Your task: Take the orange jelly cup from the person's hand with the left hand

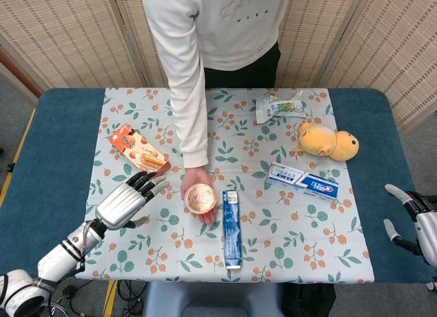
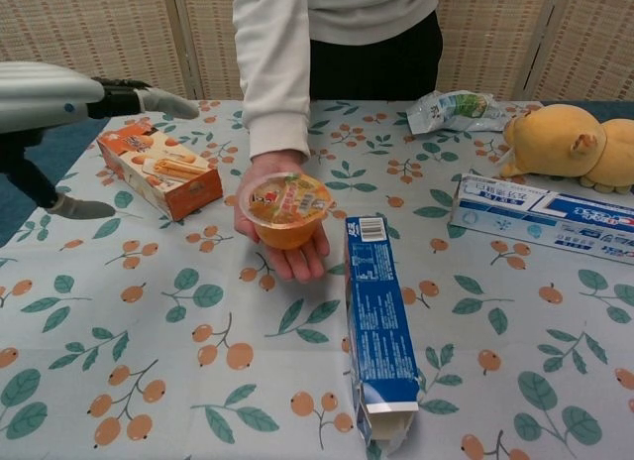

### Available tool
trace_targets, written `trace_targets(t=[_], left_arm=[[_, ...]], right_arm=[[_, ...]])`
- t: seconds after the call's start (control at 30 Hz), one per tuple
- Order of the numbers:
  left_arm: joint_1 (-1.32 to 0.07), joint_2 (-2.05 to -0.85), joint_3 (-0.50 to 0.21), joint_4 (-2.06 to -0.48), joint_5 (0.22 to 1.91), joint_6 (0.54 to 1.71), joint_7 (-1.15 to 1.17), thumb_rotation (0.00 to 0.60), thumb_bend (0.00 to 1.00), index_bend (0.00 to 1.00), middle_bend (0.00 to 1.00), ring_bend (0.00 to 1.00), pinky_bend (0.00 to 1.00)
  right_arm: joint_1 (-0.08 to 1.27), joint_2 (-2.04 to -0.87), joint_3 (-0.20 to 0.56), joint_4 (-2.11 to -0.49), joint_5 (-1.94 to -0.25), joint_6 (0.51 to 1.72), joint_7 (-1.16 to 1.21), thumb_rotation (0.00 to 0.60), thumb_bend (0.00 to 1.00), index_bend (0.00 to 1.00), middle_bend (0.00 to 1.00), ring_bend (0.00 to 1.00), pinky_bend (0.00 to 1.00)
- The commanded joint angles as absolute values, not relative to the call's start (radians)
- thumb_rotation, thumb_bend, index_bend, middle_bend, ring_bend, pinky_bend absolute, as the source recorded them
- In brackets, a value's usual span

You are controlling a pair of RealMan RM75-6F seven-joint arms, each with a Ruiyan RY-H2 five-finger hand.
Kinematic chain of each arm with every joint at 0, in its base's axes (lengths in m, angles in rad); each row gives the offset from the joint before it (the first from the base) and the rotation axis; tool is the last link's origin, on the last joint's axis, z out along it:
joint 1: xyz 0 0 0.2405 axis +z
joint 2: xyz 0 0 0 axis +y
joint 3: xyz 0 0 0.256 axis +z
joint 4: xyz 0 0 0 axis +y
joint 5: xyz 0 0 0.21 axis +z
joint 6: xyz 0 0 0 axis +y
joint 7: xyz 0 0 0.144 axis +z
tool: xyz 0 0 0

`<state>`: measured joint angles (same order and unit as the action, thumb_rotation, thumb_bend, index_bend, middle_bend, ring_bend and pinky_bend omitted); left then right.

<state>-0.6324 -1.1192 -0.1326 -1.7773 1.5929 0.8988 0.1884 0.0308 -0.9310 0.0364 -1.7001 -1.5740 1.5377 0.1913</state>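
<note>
Nearest, a blue toothpaste box (image 2: 381,326) lies lengthwise on the worktop (image 1: 61,126), its near end flap open. Just beyond at ten o'clock, the orange jelly cup (image 2: 283,210) sits sealed on the person's hand (image 2: 280,244), fruit pieces visible through the lid. At nine o'clock the left hand (image 1: 126,201) hovers with fingers spread, holding nothing. The right hand (image 1: 410,221) waits at the worktop's three o'clock edge, fingers apart. Farther back lie an orange biscuit box (image 2: 158,169), a white toothpaste box (image 2: 540,217) and a crumpled wrapper (image 2: 451,109).

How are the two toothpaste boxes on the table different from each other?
The blue toothpaste box lies lengthwise toward the robot, beside the person's hand; the white toothpaste box lies crosswise below the yellow plush toy. The blue one's near end flap is open. Both lie flat on the tablecloth.
</note>
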Motion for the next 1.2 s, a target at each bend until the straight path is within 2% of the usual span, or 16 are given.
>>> trace_targets(t=[0.03, 0.43, 0.77, 1.1, 1.2], left_arm=[[-0.733, -1.172, -0.156, -1.757, 1.555, 0.793, 0.192, 0.600, 0.26, 0.00, 0.00, 0.00, 0.07], [-0.877, -1.319, -0.188, -1.677, 1.454, 0.694, 0.313, 0.600, 0.26, 0.00, 0.00, 0.00, 0.06], [-0.970, -1.381, -0.185, -1.636, 1.361, 0.630, 0.410, 0.600, 0.26, 0.00, 0.00, 0.00, 0.06], [-1.023, -1.428, -0.167, -1.583, 1.261, 0.619, 0.462, 0.600, 0.26, 0.00, 0.00, 0.00, 0.06], [-1.026, -1.437, -0.160, -1.571, 1.250, 0.631, 0.463, 0.600, 0.26, 0.04, 0.00, 0.00, 0.07]], right_arm=[[0.030, -0.931, 0.036, -1.702, -1.572, 1.536, 0.189, 0.600, 0.39, 0.17, 0.27, 0.21, 0.41], [0.028, -0.928, 0.035, -1.704, -1.567, 1.532, 0.187, 0.600, 0.39, 0.17, 0.27, 0.21, 0.41], [0.020, -0.928, 0.033, -1.696, -1.562, 1.538, 0.196, 0.600, 0.39, 0.17, 0.27, 0.21, 0.41], [0.013, -0.928, 0.032, -1.687, -1.559, 1.544, 0.206, 0.600, 0.39, 0.17, 0.27, 0.21, 0.41], [0.012, -0.928, 0.032, -1.685, -1.557, 1.543, 0.207, 0.600, 0.39, 0.17, 0.27, 0.21, 0.41]])
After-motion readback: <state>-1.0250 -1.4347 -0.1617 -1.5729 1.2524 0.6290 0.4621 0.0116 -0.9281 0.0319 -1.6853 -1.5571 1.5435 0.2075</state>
